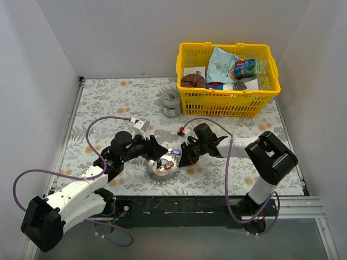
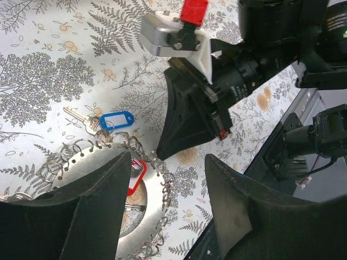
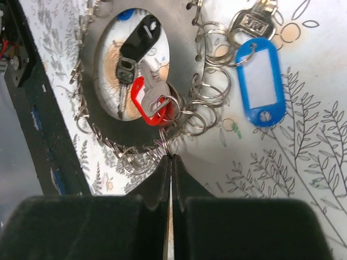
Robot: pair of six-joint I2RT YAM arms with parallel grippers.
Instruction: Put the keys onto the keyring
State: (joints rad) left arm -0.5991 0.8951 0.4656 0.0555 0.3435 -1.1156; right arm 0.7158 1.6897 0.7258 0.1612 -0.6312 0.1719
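Observation:
The keyring (image 1: 160, 170) is a flat silvery loop with many small split rings round its rim, lying on the floral table near the front edge. A blue-tagged key (image 3: 260, 81) lies at its rim. A red-tagged key (image 3: 145, 101) and a black-headed key (image 3: 135, 46) lie inside its hole. My right gripper (image 3: 172, 157) is shut on one small split ring at the rim of the keyring (image 3: 184, 54). My left gripper (image 2: 168, 168) is open and empty well above the keyring (image 2: 89, 161), its tips facing the right gripper (image 2: 160, 153).
A yellow basket (image 1: 227, 100) of packets stands at the back right. A grey tin cup (image 1: 171, 103) stands left of it. A small red-tipped part (image 1: 180, 130) is mounted on the right gripper. Purple cables loop round both arms. The black table edge (image 2: 282, 162) is close.

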